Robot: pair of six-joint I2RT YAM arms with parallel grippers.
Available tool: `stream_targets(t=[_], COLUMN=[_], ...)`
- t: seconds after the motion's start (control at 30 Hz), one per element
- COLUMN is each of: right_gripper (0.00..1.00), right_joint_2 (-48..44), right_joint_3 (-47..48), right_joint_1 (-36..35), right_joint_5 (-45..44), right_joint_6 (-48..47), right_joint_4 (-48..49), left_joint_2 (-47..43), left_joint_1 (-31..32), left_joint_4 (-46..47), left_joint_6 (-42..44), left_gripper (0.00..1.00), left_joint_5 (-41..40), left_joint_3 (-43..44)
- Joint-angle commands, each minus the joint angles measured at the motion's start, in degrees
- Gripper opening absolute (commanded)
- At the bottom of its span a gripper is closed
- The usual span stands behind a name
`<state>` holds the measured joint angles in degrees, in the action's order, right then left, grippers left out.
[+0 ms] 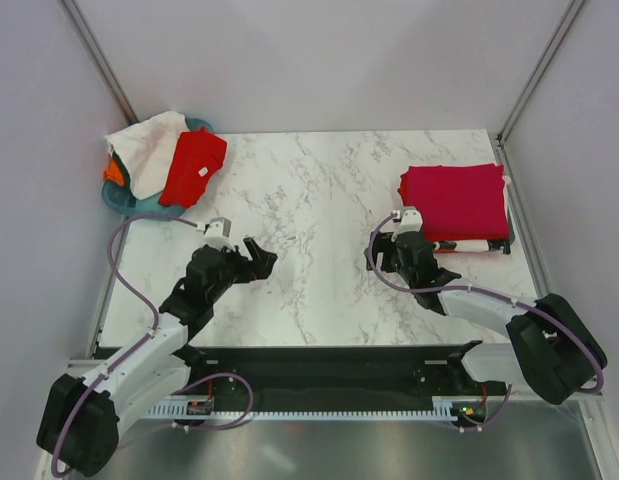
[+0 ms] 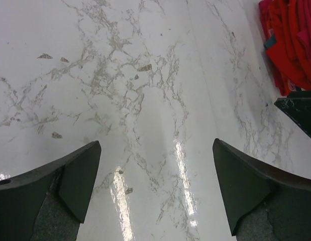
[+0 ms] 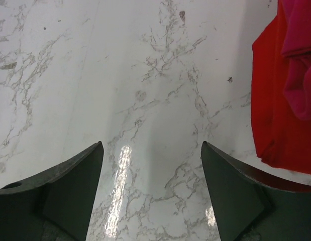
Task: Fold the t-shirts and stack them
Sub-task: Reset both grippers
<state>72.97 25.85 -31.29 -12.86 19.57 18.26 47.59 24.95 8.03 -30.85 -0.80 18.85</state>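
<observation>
A folded crimson-magenta t-shirt (image 1: 454, 200) tops a stack at the right of the marble table, with a black-and-white t-shirt (image 1: 469, 245) showing beneath its near edge. In the right wrist view the stack's edge shows a red layer (image 3: 276, 110) under the magenta one (image 3: 301, 65). A white t-shirt (image 1: 144, 145), a bright red t-shirt (image 1: 194, 168) and an orange one (image 1: 113, 172) lie heaped in the teal basket (image 1: 117, 200) at the far left. My left gripper (image 1: 259, 258) is open and empty over bare marble. My right gripper (image 1: 399, 232) is open and empty, just left of the stack.
The stack also shows at the top right of the left wrist view (image 2: 291, 45), with a dark part of the right gripper (image 2: 301, 113) below it. Metal frame posts stand at the table's far corners. White walls close in the sides.
</observation>
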Motion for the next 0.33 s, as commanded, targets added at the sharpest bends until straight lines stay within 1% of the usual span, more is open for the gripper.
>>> stream_targets(t=[0.0, 0.1, 0.2, 0.3], right_gripper=[0.86, 0.87, 0.87, 0.87], right_joint_2=[0.24, -0.54, -2.65, -2.83], right_joint_3=[0.26, 1.05, -1.49, -2.55], right_joint_1=[-0.18, -0.18, -0.18, -0.18], right_joint_5=[2.23, 2.58, 4.51, 4.43], right_joint_6=[0.99, 2.57, 3.19, 3.10], right_joint_4=[3.29, -0.93, 1.15, 2.74], left_joint_2=[-0.40, -0.22, -1.36, -2.68], left_joint_1=[0.10, 0.10, 0.10, 0.10], left_joint_4=[2.69, 0.51, 0.41, 0.93], left_joint_6=[3.43, 2.99, 2.81, 2.73], left_gripper=[1.00, 0.99, 0.99, 0.99], left_joint_5=[1.33, 0.89, 1.15, 1.33], left_joint_3=[-1.97, -0.75, -0.83, -1.62])
